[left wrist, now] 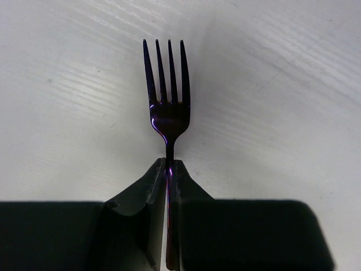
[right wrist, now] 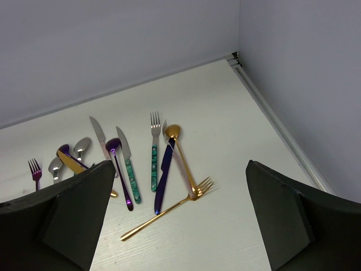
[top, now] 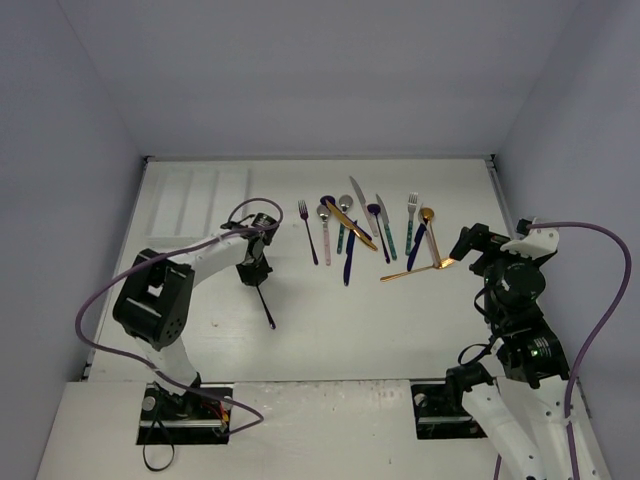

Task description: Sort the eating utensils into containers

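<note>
The left gripper (left wrist: 169,169) is seen clamped tight on the neck of a dark purple fork (left wrist: 168,104). The handle is pinched between the two black fingers (left wrist: 149,192), and the four tines are pointed away from the wrist camera over the white table (left wrist: 282,84). In the top view this fork is shown slanting from the gripper toward 5 o'clock, well apart from the other utensils. Whether its tines are touching the table cannot be told.

The white tray (top: 197,203), divided into three long compartments, is found at 11 o'clock from the left gripper, near the far left corner of the table.

The right gripper (top: 460,248) is held with its jaws spread wide and nothing gripped between them.

The remaining utensils are spread in a loose row at 2 o'clock from the left gripper. Among them are a small purple fork (top: 308,232), a pink-handled spoon (top: 326,235), a gold knife (top: 352,230) laid aslant, a purple spoon (top: 379,232), a teal-handled knife (top: 390,240), a teal-handled fork (top: 411,222) and a gold spoon (top: 427,215). A gold fork (top: 412,271) is laid crosswise along the near edge of the row. Its tines are placed just beside the right gripper, at 8 o'clock from it.
</note>
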You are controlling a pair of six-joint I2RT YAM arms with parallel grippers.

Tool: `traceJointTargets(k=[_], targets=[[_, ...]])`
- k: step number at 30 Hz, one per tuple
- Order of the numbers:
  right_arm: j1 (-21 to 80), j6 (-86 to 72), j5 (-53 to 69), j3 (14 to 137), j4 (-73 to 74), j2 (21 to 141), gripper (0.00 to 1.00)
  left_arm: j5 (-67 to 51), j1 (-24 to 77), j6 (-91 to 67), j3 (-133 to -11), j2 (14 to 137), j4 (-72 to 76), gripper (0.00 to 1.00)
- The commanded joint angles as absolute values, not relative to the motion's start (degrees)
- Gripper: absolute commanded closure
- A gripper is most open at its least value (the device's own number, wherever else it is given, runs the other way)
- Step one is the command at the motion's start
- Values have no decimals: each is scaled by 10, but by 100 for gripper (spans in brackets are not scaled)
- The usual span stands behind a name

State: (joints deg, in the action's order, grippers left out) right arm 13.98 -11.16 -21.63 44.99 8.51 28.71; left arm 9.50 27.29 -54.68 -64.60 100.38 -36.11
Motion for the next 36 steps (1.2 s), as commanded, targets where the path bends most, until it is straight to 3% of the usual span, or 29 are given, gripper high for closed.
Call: traceJointTargets(k=[1, 7, 11, 22, 30, 36], targets=[[143, -116, -218, 475, 56, 295, 0, 113, 266, -500, -669, 885, -369, 100], [143, -114, -206, 486, 58, 302, 0, 128, 205, -360, -737, 812, -414, 100], [143, -107, -199, 486, 59, 307, 0, 107, 107, -217, -800, 803, -414, 100], [146, -99, -133, 477, 60, 322, 0, 70, -29, 106, -1025, 992, -318, 100], [150, -81, -105, 482, 62, 341, 0, 26, -90, 134, -1176, 1159, -291, 100], [150, -82, -98, 466, 62, 357, 0, 30, -92, 130, -1183, 1245, -263, 100]])
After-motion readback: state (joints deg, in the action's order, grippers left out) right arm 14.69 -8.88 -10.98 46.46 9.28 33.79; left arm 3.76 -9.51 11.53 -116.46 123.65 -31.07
